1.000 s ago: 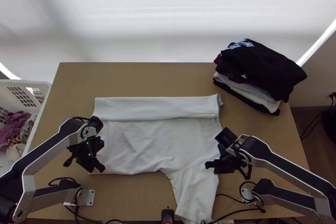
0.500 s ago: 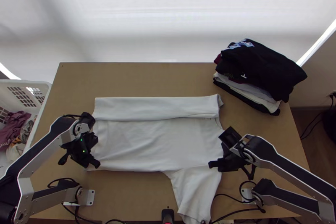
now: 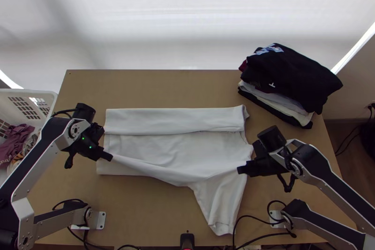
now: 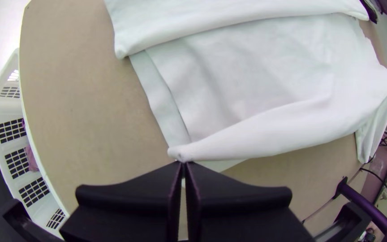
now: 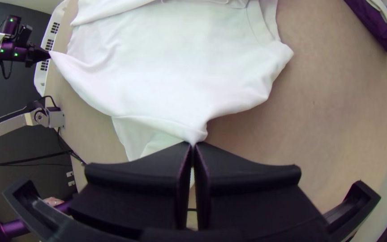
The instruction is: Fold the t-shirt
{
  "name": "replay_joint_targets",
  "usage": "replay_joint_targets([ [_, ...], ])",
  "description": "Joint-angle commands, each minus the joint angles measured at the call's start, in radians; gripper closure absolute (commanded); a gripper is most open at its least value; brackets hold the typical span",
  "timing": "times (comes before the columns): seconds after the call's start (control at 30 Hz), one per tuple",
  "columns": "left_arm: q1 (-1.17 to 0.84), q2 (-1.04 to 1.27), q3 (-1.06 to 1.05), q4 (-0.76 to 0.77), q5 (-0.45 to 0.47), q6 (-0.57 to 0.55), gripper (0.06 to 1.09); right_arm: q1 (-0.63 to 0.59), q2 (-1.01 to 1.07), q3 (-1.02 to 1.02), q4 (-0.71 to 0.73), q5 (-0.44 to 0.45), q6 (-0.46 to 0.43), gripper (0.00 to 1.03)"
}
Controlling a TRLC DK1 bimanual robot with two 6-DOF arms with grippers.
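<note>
The white t-shirt (image 3: 173,149) lies across the table, its far side folded over in a long band, with a sleeve hanging toward the near edge. My left gripper (image 3: 111,157) pinches the near edge at the shirt's left end, raised into a slanting ridge. My right gripper (image 3: 239,170) holds the cloth near the top of the sleeve. In the left wrist view, my left gripper (image 4: 183,163) is shut on a corner of the shirt (image 4: 256,98). Likewise my right gripper (image 5: 193,144) is shut on a peak of the shirt (image 5: 166,67) in the right wrist view.
A stack of folded clothes (image 3: 290,81), mostly dark on top, sits at the table's far right corner. On the left stands a white basket (image 3: 44,95) with clothes in it. Bare tabletop (image 3: 154,86) lies beyond the shirt.
Both grippers have moved up the picture with the cloth, the left one farther. The shirt's near layer has lifted into a ridge, and the sleeve's end has shifted up from the near edge.
</note>
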Motion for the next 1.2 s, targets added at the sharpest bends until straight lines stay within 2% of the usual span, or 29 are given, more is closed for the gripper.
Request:
replay_joint_targets([
  [0.0,0.022,0.017,0.035,0.014,0.005,-0.008,1.05,-0.041,-0.011,0.046,0.008,0.007,-0.058,1.0],
  [0.13,0.037,0.05,0.082,0.038,0.005,-0.025,1.05,-0.079,0.012,0.077,0.069,0.007,-0.082,1.0],
  [0.3,0.049,0.116,0.187,0.094,0.005,-0.102,1.05,-0.141,0.081,0.155,0.149,0.007,-0.088,1.0],
  [0.6,0.057,0.241,0.363,0.14,0.005,-0.204,1.05,-0.268,0.276,0.322,0.249,0.006,-0.102,1.0],
  [0.83,0.066,0.344,0.481,0.163,-0.01,-0.269,1.05,-0.284,0.417,0.391,0.304,0.01,-0.101,1.0],
  [1.17,0.098,0.459,0.526,0.227,-0.041,-0.315,1.05,-0.296,0.597,0.431,0.434,0.078,-0.098,1.0],
])
